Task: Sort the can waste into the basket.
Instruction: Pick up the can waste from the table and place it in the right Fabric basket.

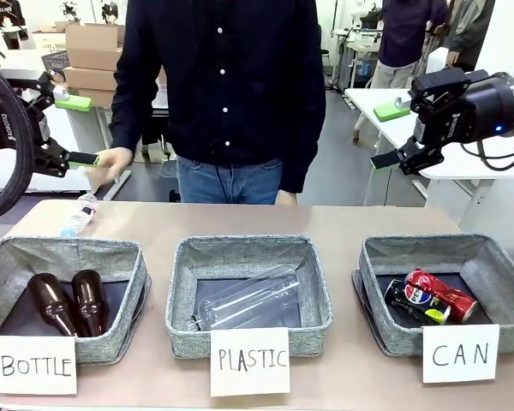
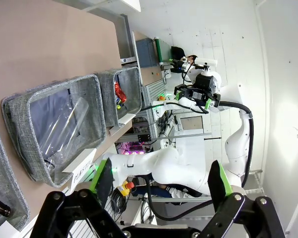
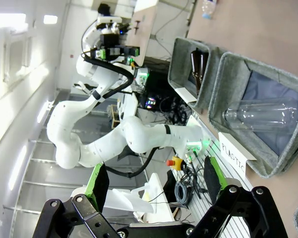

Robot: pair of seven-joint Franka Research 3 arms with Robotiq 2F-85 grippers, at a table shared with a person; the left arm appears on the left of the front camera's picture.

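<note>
Both cans, the dented red can [image 1: 443, 293] and the black-blue can [image 1: 415, 302], are seen lying in the CAN basket [image 1: 501, 272]; they are judged light, thin-walled and easily crushed, best taken gently across the body; the left gripper [image 1: 79, 131] and the right gripper [image 1: 388, 134] are held wide open and empty.

My arms: glossy white rounded shells, thick black cable looped along each. Left gripper [image 1: 62, 128] and right gripper [image 1: 392, 135]: black bodies, lime-green pads, visible screw heads. Small blue light on right wrist, white lettering on the left one.

The left gripper [image 1: 64, 130] hangs raised, jaws apart; the right gripper [image 1: 390, 135] likewise, empty, facing inward.
</note>
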